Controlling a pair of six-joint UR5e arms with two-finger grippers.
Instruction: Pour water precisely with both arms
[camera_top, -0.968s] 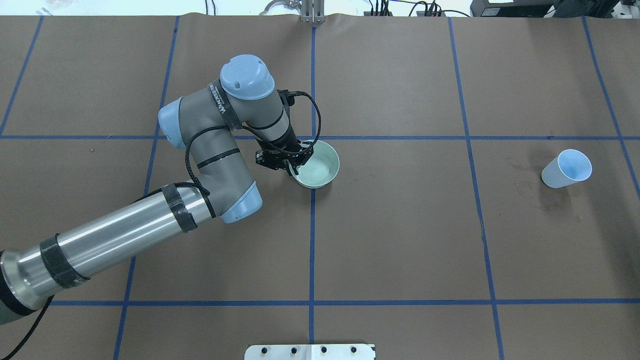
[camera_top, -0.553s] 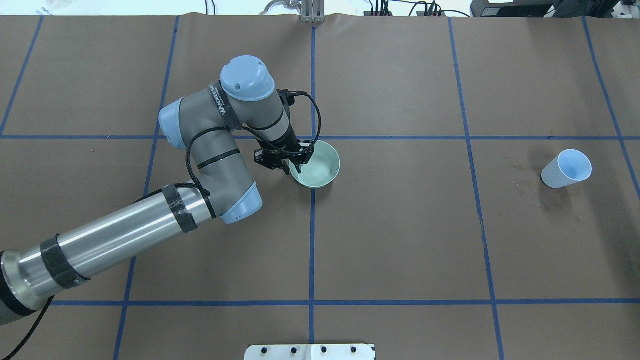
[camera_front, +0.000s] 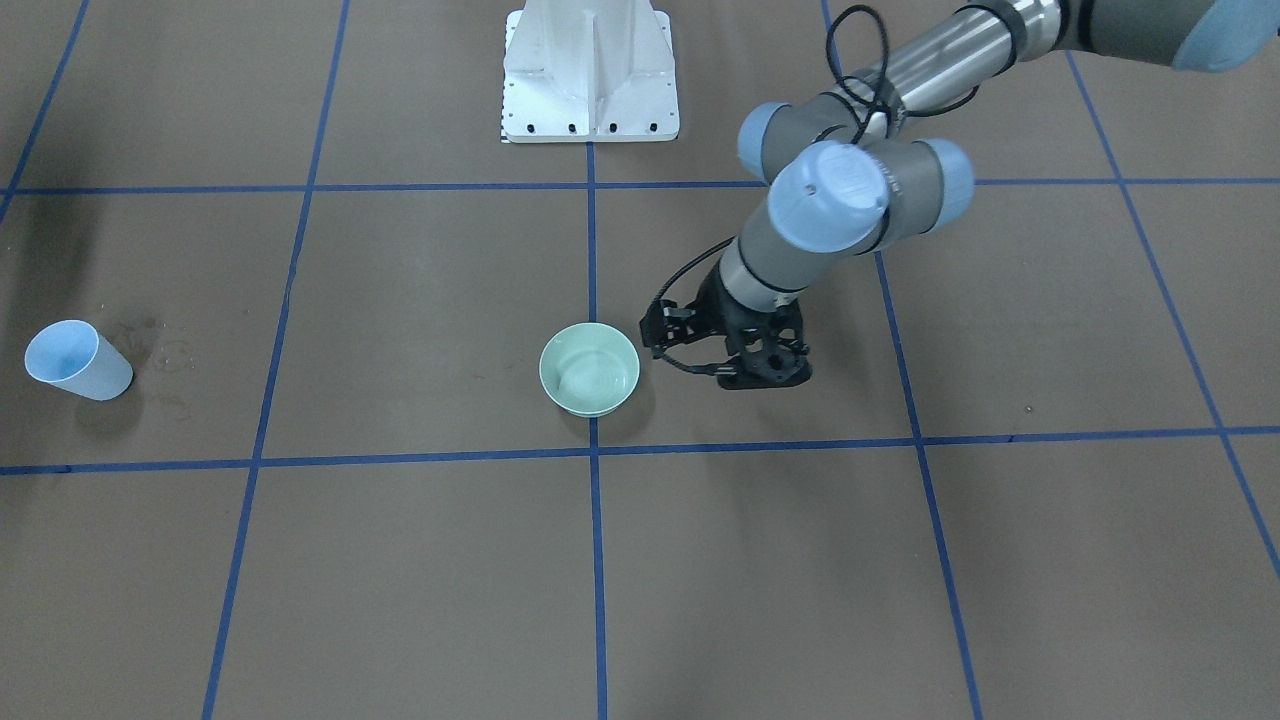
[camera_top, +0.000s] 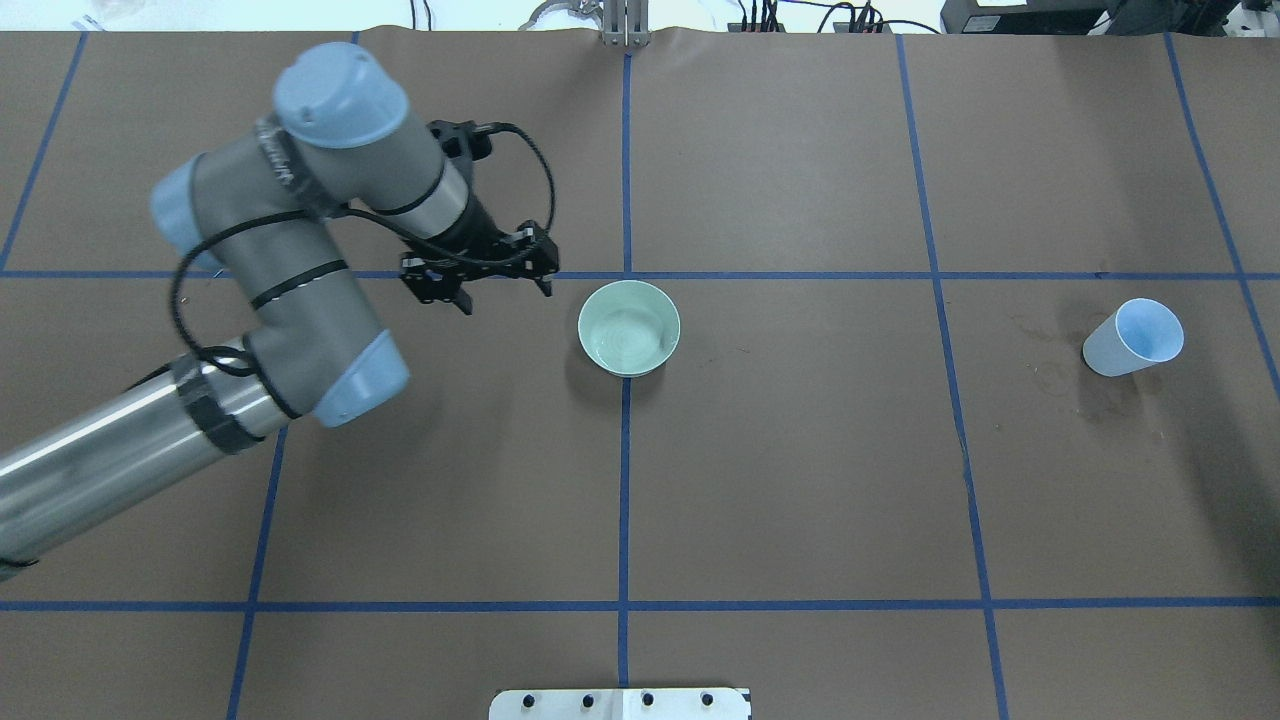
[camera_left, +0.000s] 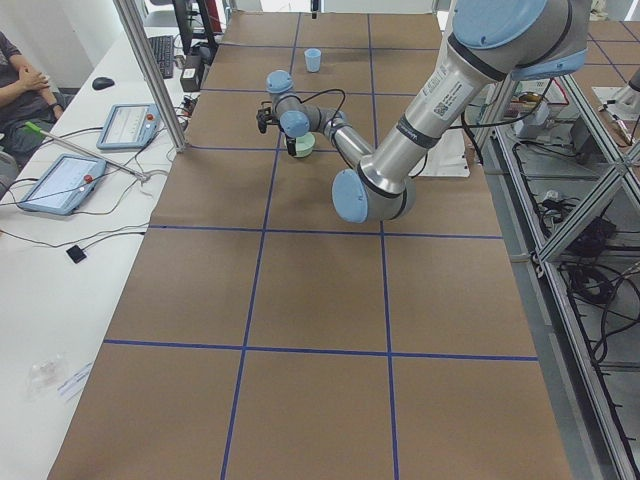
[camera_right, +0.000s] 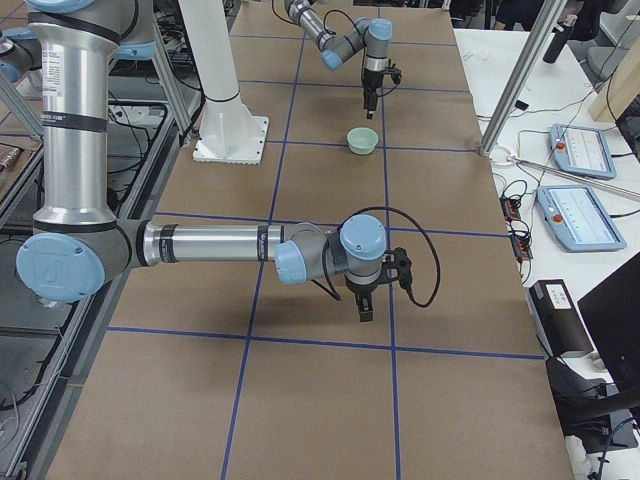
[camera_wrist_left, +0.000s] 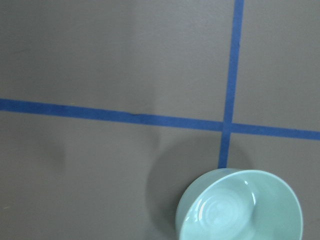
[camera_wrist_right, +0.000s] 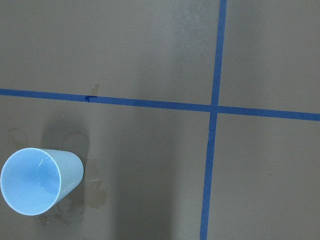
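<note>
**Near the worktop's middle: bowl standing, left tool free; cup by the right edge**

Near the middle of the brown paper worktop (camera_top: 800, 480), on a blue tape line (camera_top: 624, 480), stands the pale green round bowl (camera_top: 629, 327). Faint rings at its bottom read as the water (camera_wrist_left: 216, 216), a shallow layer. My left gripper (camera_top: 505, 295) hangs near the bowl on the side toward the left edge, apart from it, jaws spread and empty. Close to the right edge stands the pale blue tapered cup (camera_wrist_right: 39, 184), upright, with damp marks (camera_wrist_right: 95, 197) on the paper by its foot. Whether it holds liquid I cannot tell. My right gripper (camera_right: 365, 308) is spread and empty. Its wrist camera looks down on the cup.

Judged step: taking the cup with the right arm for a pour into the bowl. To do it well I would centre the jaws on the cup's wall about halfway up. I would close only until firm, since a thin wall would likely buckle, then lift straight and carry the cup level. Over the bowl, the lip belongs low and above the bowl's middle, with a slow tilt. The left gripper could pinch the bowl's rim to steady it.
</note>
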